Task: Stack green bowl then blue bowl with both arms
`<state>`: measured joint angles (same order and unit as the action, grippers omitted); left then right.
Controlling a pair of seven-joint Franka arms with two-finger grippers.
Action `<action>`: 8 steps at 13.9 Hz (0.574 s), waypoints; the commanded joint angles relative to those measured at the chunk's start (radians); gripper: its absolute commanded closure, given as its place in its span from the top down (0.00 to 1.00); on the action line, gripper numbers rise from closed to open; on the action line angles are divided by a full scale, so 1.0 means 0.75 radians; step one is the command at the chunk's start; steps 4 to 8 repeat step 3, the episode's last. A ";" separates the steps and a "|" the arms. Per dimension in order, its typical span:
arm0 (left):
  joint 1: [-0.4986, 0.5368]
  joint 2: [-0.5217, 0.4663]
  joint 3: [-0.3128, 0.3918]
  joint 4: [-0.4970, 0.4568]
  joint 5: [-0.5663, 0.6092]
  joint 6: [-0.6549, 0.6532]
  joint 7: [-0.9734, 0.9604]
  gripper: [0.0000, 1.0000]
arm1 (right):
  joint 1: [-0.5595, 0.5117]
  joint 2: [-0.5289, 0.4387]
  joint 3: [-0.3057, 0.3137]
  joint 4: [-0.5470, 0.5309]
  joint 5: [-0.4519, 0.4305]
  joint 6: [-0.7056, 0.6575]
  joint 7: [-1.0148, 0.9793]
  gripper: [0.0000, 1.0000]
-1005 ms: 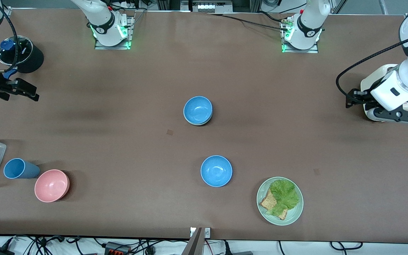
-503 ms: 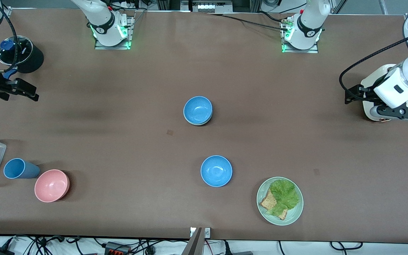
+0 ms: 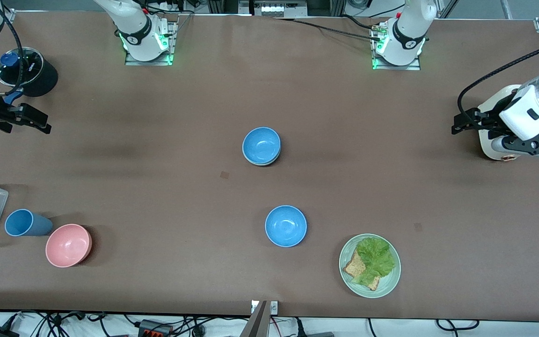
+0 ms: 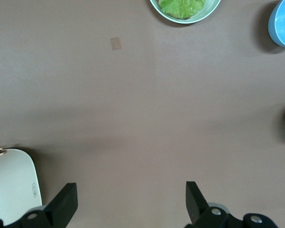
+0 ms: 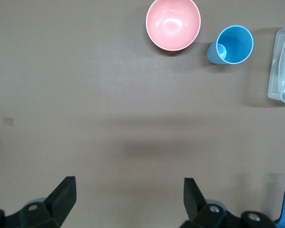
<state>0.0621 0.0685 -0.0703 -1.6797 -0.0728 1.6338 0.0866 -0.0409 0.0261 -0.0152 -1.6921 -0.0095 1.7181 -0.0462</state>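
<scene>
blue bowl (image 3: 261,144) — glossy, smooth | table (image 3: 157,187) — matt brown

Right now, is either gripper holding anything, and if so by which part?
Nothing is held. The left gripper is open and empty over bare table near a white object; the right gripper is open and empty over bare table too.

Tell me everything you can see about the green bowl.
The green bowl shows only as a thin pale rim peeking out beneath a sky-blue bowl nested in it. It sits upright on the brown table, near the middle, farther from the front camera than the lone blue bowl. No gripper touches it.
</scene>
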 commanded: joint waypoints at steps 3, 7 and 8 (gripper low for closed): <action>-0.013 0.001 0.024 0.016 -0.022 -0.025 0.024 1.00 | -0.011 -0.025 0.010 -0.006 -0.016 -0.004 0.000 1.00; -0.013 0.001 0.024 0.016 -0.022 -0.025 0.024 1.00 | -0.011 -0.025 0.010 -0.006 -0.016 -0.004 0.000 1.00; -0.013 0.001 0.024 0.016 -0.022 -0.025 0.024 1.00 | -0.011 -0.025 0.010 -0.006 -0.016 -0.004 0.000 1.00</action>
